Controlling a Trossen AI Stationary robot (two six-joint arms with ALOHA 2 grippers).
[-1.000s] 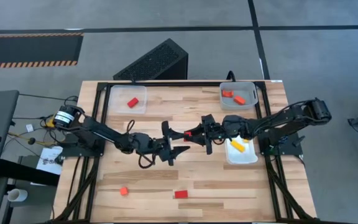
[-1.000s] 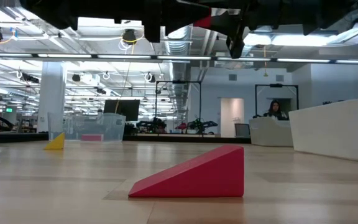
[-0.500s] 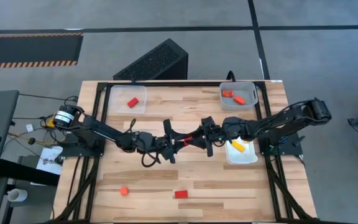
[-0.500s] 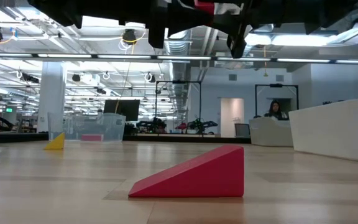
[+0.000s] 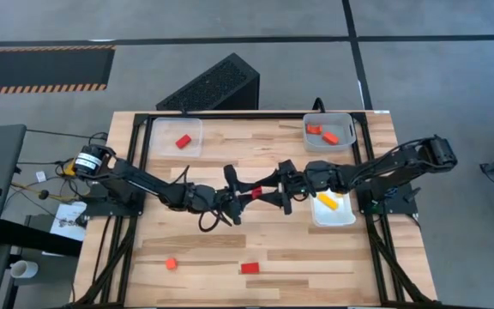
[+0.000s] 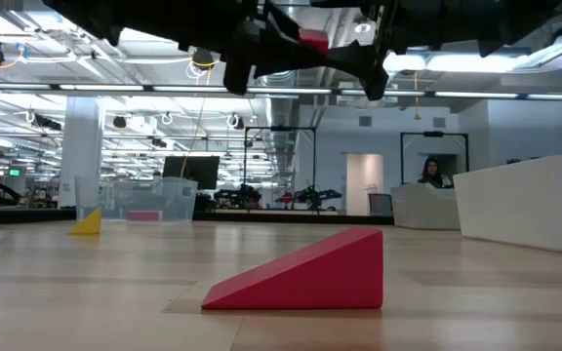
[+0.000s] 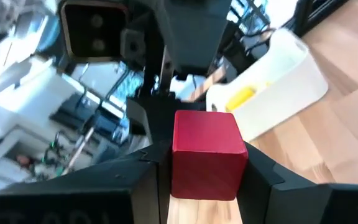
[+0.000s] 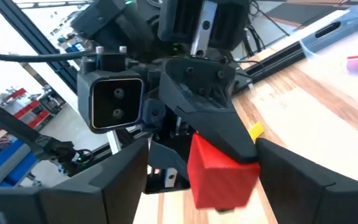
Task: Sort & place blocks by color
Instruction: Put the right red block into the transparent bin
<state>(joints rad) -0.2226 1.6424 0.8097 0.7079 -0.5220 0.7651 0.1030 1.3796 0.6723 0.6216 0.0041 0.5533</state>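
A red cube block [image 5: 253, 194] hangs in the air over the middle of the table, and shows in the low view as the block [image 6: 312, 39] high above the tabletop. My left gripper [image 5: 245, 196] reaches in from the table's left and is shut on it [image 7: 207, 152]. My right gripper [image 5: 268, 194] faces it from the right, open. Its two fingers [image 8: 114, 180] stand apart on either side of the block [image 8: 219, 168]. My left gripper pinches the red cube by two opposite side faces [image 7: 178, 171] between its two fingers. The fingers come in about level from the table's left side. The cube is lifted clear of the table.
A clear tray [image 5: 177, 136] at the far left holds a red block. A grey tray [image 5: 328, 129] at the far right holds orange and red ones, and a white tray [image 5: 333, 210] at the right holds yellow ones. A red wedge [image 5: 249, 268] and a small orange-red cube [image 5: 171, 263] lie near the front edge.
My left gripper has shut on the red cube that my right gripper held. My right gripper has then opened and let go. The cube has stayed in the air over the table's middle.
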